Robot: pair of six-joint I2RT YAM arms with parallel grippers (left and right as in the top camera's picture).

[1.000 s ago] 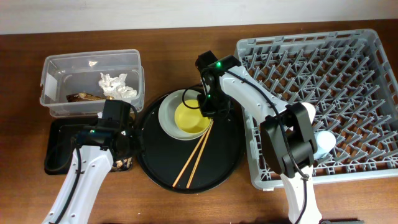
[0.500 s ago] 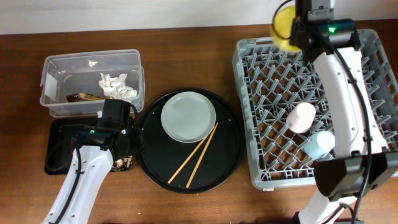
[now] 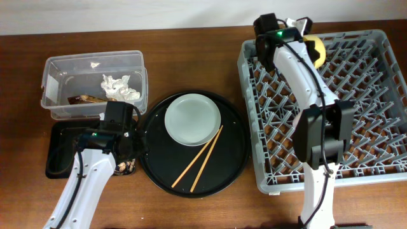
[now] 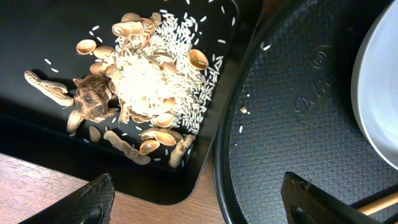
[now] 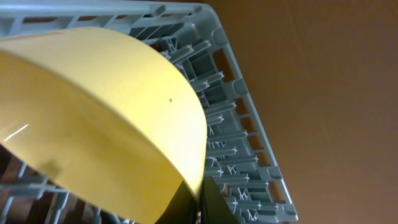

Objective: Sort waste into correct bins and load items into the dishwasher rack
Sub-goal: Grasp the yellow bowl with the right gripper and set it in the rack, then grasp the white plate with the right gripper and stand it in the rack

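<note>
Overhead, the right gripper [image 3: 304,38] grasps the yellow bowl [image 3: 315,51] at the dishwasher rack's [image 3: 356,127] 11 o'clock edge, while the plate [image 3: 193,119] sits on the round tray [image 3: 159,168]. In the left wrist view, the left gripper [image 4: 199,202] hangs released, with food scraps [image 4: 140,93] at 10 o'clock in the shallow black tray [image 4: 37,37]. The right wrist view shows the bowl's rim pinched, tilted over the rack.

The brown wooden table [image 3: 191,38] carries four things directly. The shallow black rectangular tray [image 3: 60,162] lies under the left gripper [image 3: 129,156] and out to its left. It sits edge to edge with the large round black tray [image 3: 162,168], which spreads to that gripper's right. The clear plastic tub [image 3: 51,105] sits beyond the left gripper. The light-grey dishwasher rack [image 3: 381,159] stands below the right gripper [image 3: 310,46] and reaches back toward the near table edge.
</note>
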